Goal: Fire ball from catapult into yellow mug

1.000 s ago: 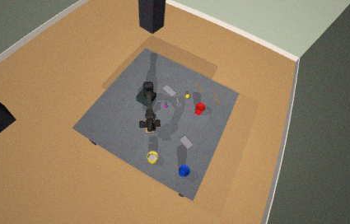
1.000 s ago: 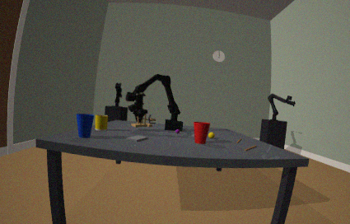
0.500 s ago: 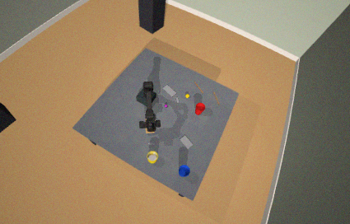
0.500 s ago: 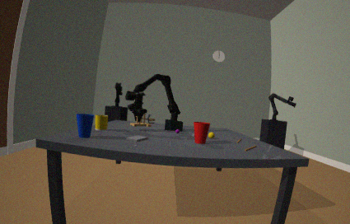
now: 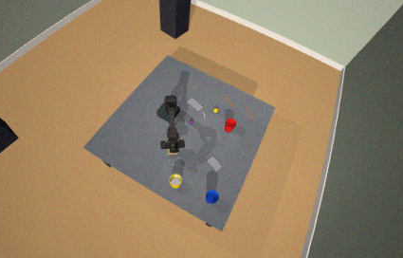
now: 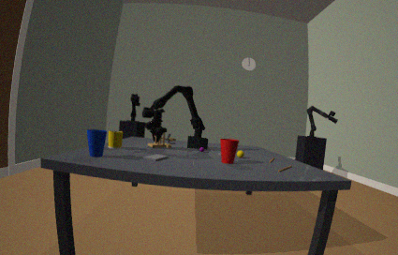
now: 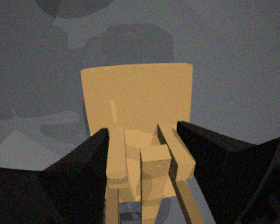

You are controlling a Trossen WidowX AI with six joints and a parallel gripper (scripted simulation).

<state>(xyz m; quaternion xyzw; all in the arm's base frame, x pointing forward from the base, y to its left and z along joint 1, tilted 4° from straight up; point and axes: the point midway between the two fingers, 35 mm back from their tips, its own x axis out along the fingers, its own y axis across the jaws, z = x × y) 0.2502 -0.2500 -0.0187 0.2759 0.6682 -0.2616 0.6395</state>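
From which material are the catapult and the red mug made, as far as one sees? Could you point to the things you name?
The catapult (image 6: 159, 145) (image 7: 141, 92): probably wood, matt and unpainted, from its even tan colour and square-cut bars. The red mug (image 5: 229, 125) (image 6: 228, 151): perhaps plastic, since it is one plain, opaque colour; painted metal is possible.

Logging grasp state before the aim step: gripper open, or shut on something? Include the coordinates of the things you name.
Shut on the catapult (image 6: 159, 145) (image 7: 138, 95): in the wrist view, its uprights sit between the gripper's (image 7: 143, 129) fingers.

top from high above, exterior low tableside, wrist close downward
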